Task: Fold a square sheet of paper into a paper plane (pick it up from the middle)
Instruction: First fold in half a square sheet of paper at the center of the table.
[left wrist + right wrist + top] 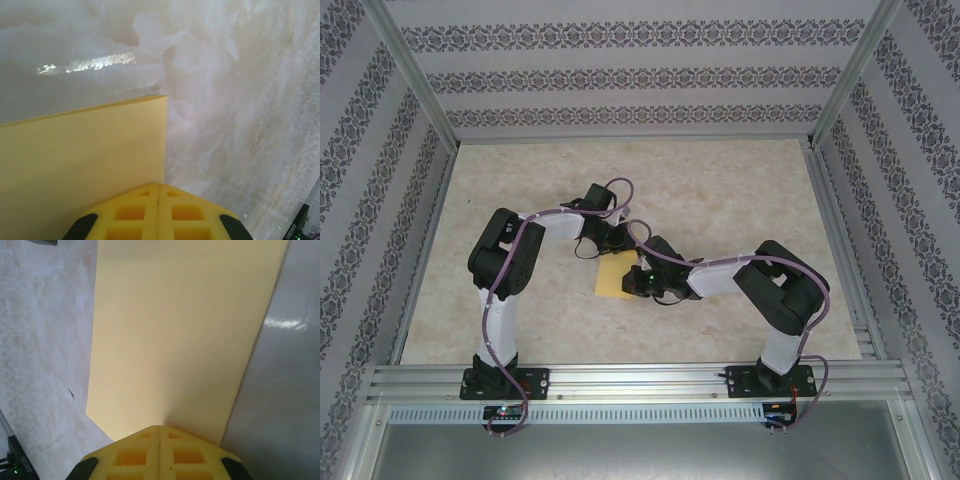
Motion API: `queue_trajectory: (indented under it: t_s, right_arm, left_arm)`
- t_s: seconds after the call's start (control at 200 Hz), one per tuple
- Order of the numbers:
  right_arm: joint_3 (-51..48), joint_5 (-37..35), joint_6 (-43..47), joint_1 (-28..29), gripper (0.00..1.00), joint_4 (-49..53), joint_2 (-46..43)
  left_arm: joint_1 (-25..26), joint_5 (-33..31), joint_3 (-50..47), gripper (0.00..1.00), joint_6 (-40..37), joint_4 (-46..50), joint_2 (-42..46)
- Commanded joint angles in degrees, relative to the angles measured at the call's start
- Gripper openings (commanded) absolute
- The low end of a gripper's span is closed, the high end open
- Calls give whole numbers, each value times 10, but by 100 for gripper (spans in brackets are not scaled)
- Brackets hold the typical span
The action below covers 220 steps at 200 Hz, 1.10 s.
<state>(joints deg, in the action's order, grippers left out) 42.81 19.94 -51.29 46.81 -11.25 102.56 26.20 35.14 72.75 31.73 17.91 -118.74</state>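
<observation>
Left claw (pixel 608 240), in the top external view, sits at the far edge of the square sheet of paper (pixel 612 280), and the right claw (pixel 642 282) sits at that sheet's right edge. The yellow sheet lies flat on the pale marbled worktop (pixel 720 190), between the two claws and partly covered by them.

From the left wrist, the left claw (pixel 158 186) has its two yellow fingers pressed together with no gap. Their tip meets the sheet (pixel 75 160) at its right edge. The sheet spreads away to the left, with bare worktop (pixel 240 100) to its right.

From the right wrist, the right claw (pixel 160 428) is likewise closed tight, its tip at the sheet's (pixel 180 330) near edge. The sheet runs away from it as a long yellow rectangle, with worktop (pixel 45 340) on both sides. I cannot tell whether either claw pinches the paper or only presses on it.
</observation>
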Motion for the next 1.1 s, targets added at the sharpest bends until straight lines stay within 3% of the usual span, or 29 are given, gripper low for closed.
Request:
queue_trajectory:
  t_s: [0.0, 0.44, 0.749, 0.904, 1.094]
  right_arm:
    - [-45, 20, -27, 22, 0, 14, -4]
    - [-33, -7, 16, 3, 1, 70, -84]
    - [8, -143, 32, -55, 6, 170, -162]
    - [69, -147, 49, -68, 10, 196, -133]
    - [170, -104, 52, -49, 11, 196, -23]
  left_arm:
    - [-15, -92, -28, 3, -3, 37, -28]
    - [-15, -80, -26, 3, -5, 38, -13]
    - [-13, -18, 38, 15, 11, 12, 45]
    - [-18, -59, 16, 25, 51, 4, 99]
    - [-61, -107, -67, 35, 99, -3, 175]
